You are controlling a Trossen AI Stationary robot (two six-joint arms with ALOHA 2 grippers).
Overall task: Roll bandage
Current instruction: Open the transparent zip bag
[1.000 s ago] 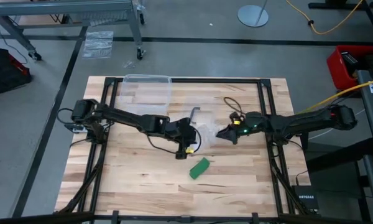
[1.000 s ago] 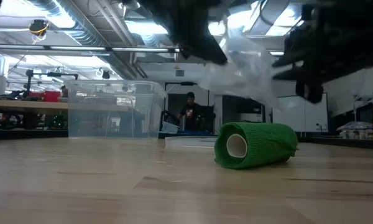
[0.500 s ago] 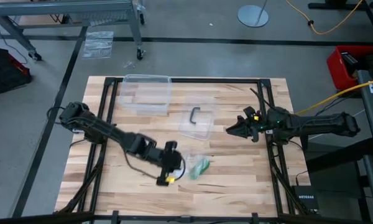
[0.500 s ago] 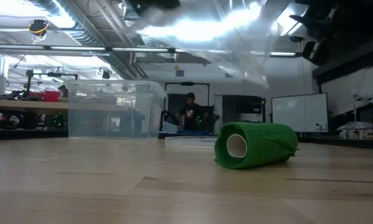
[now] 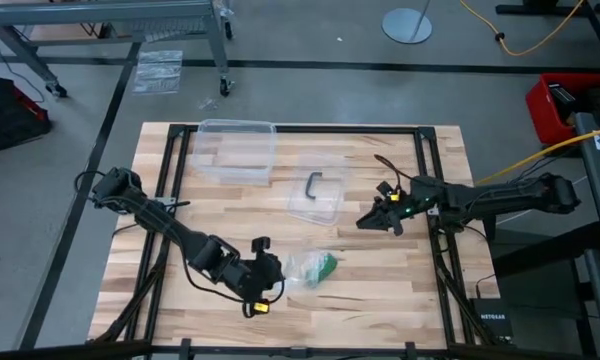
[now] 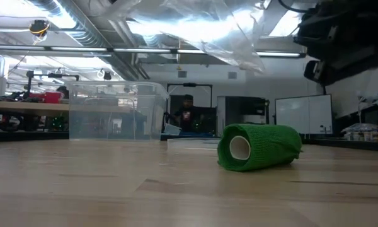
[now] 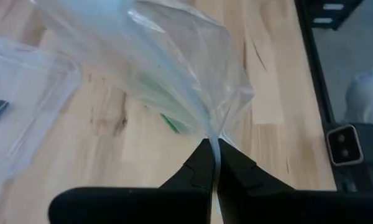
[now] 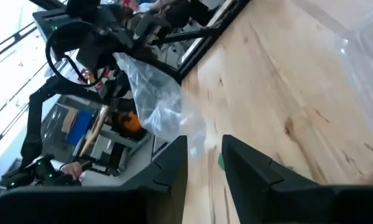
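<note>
My left hand [image 7: 212, 163] is pinched tight on one edge of the clear plastic bag [image 7: 168, 68], which hangs above the worktop [image 5: 380, 290] near its front edge. The green bandage [image 6: 259, 147] lies under it as a compact roll, its open core facing the low camera. My right hand [image 5: 378, 220] waits well apart toward the right rail, fingers parted and empty. To do this step well, I would carry the bag clear sideways, keeping it high so its loose tail does not drag the roll, then set it down away from the bandage.
</note>
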